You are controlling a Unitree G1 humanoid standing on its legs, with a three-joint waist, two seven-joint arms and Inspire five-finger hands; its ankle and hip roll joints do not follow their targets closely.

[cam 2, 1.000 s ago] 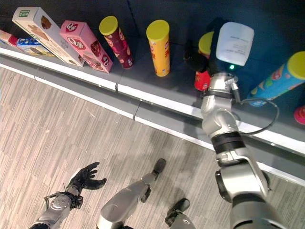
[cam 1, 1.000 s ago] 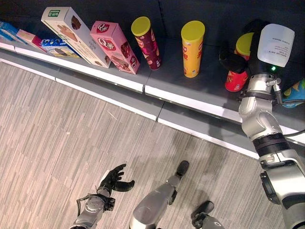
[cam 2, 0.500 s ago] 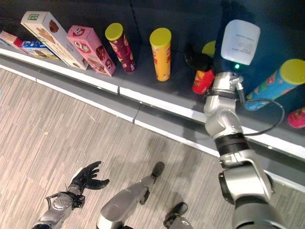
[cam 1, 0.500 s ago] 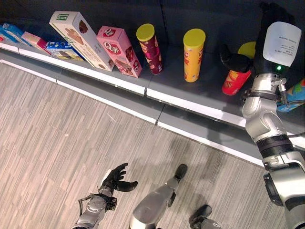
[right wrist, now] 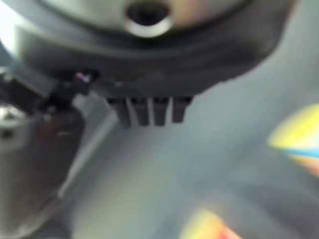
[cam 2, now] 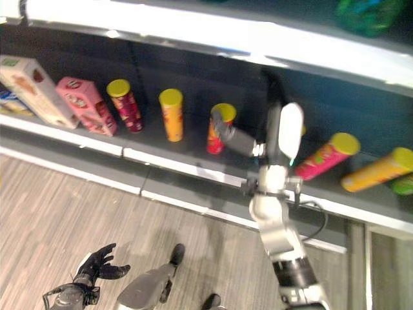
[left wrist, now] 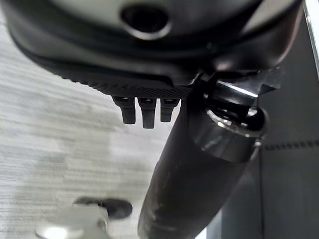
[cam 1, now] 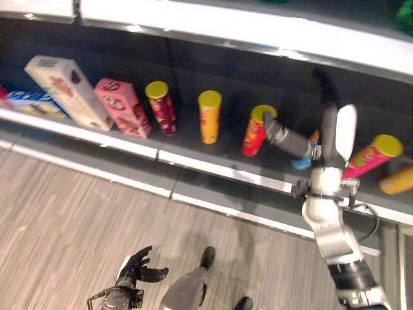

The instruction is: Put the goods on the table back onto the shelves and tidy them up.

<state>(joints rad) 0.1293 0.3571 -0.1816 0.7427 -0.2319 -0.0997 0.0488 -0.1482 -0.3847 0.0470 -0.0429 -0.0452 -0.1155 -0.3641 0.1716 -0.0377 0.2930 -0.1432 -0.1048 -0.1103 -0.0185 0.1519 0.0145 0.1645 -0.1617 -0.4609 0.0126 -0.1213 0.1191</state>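
1. Nearest, low over the wood-pattern floor (cam 1: 58, 232): left hand (cam 1: 134, 267), fingers (left wrist: 143, 110) loosely spread, nothing in it, well apart from the shelf (cam 1: 213, 169).
2. Farther, reaching up from the floor to the shelf: right hand (cam 1: 321, 132), palm raised past the shelf's white front edge, thumb (cam 1: 284, 137) stretched toward the red can (cam 1: 255, 131). Thumb tip at the can's upper side just below its yellow lid; touching or just clear, cannot tell. Fingers (cam 1: 324, 97) straight up against the dark back wall, curled round nothing.
3. On the shelf, taking the red can as landmark: can standing slightly tilted, lid on, contents unseen. To its left, a yellow can (cam 1: 208, 117), then a dark red can (cam 1: 161, 108), both upright and lidded. Further left, a pink box (cam 1: 122, 107) and a tall cream box (cam 1: 67, 90), both leaning; a low blue packet (cam 1: 29, 103) beyond them.
4. Right of the red can, behind the right hand: a blue-and-orange item (cam 1: 306, 155), mostly hidden. Then a pink can (cam 1: 370, 155) and an orange can (cam 2: 377, 170), both upright.
5. Right eye view alone: a green item (cam 2: 401, 185) past the orange can, and a green bag (cam 2: 366, 14) on the shelf board above.
6. Right wrist view: blurred, fingers (right wrist: 148, 110) short and straight over grey shelf, yellow and blue patches beside.
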